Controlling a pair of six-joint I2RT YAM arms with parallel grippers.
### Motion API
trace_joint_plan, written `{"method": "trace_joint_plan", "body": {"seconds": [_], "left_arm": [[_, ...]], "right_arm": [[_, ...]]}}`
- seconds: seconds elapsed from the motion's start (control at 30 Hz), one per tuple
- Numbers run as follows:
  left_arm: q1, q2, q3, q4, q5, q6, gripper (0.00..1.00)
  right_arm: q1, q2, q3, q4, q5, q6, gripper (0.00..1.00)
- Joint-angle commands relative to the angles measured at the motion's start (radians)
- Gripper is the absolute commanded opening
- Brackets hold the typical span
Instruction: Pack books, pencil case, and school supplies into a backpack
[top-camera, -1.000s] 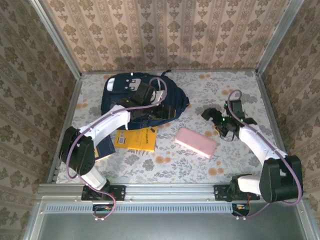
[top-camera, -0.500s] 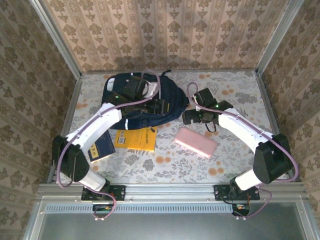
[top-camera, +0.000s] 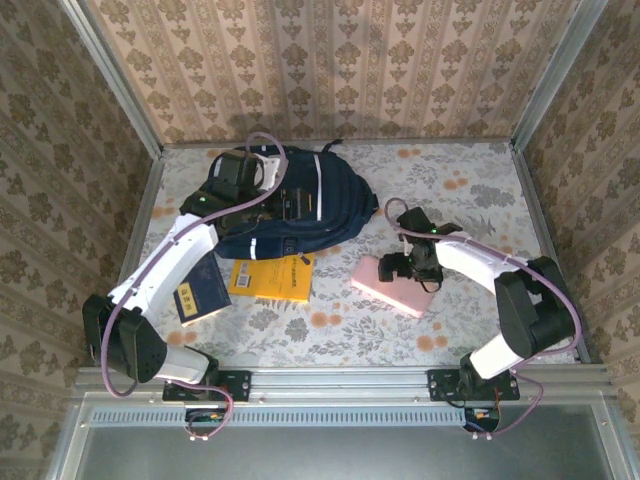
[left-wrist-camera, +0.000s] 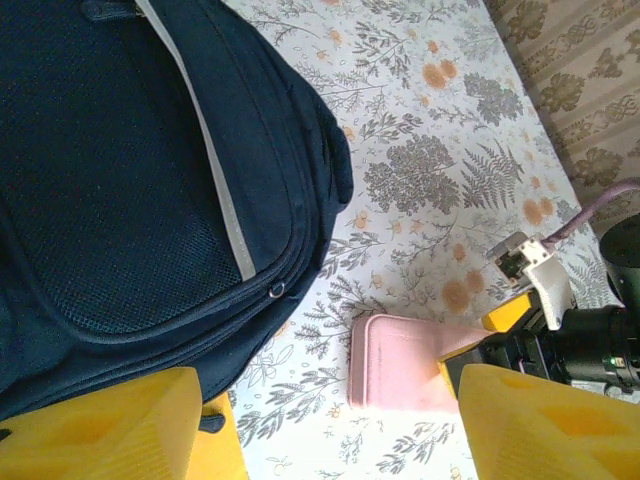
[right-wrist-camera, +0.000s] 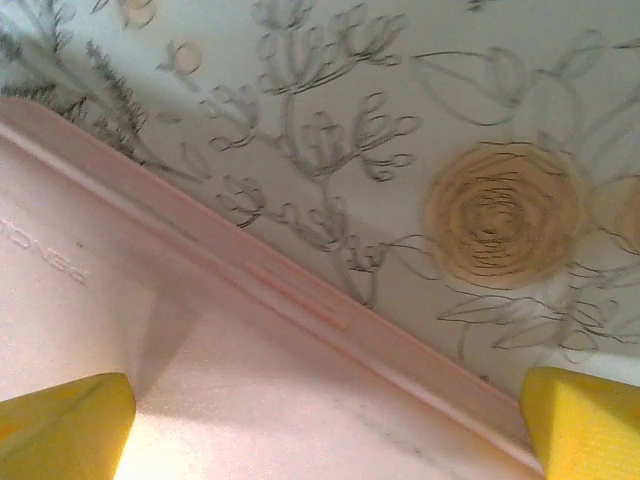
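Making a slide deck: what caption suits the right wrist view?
Open right hand over the pink box edge on the floral table.

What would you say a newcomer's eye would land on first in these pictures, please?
Probably the big navy backpack lying at the back of the floral table, just left of centre, dwarfing everything else. Next comes the pink pencil case at centre right, with the right gripper directly over it, yellow fingers spread wide. A bright yellow book also stands out just in front of the backpack.
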Motion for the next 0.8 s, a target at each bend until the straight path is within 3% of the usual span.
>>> {"method": "trace_joint_plan", "body": {"seconds": [0.0, 0.2, 0.43, 0.6, 0.77], "left_arm": [[0.009, -0.004, -0.012, 0.04, 0.048, -0.025, 0.7], [0.044, -0.002, -0.014, 0.047, 0.062, -0.032, 0.7], [0.047, 0.002, -0.015, 0.052, 0.069, -0.035, 0.7], [0.05, 0.006, -0.015, 0.056, 0.081, -0.04, 0.69], [0.053, 0.004, -0.021, 0.056, 0.08, -0.041, 0.69]], "right_arm": [[-0.05, -0.038, -0.07, 0.038, -0.107, 0.096, 1.0], [-0.052, -0.126, -0.183, 0.123, -0.329, 0.209, 1.0], [-0.02, -0.317, -0.367, 0.269, -0.455, 0.442, 1.0], [0.114, -0.296, -0.317, 0.215, -0.371, 0.43, 1.0], [0.231, -0.246, -0.165, -0.065, -0.058, 0.358, 1.0]]}}
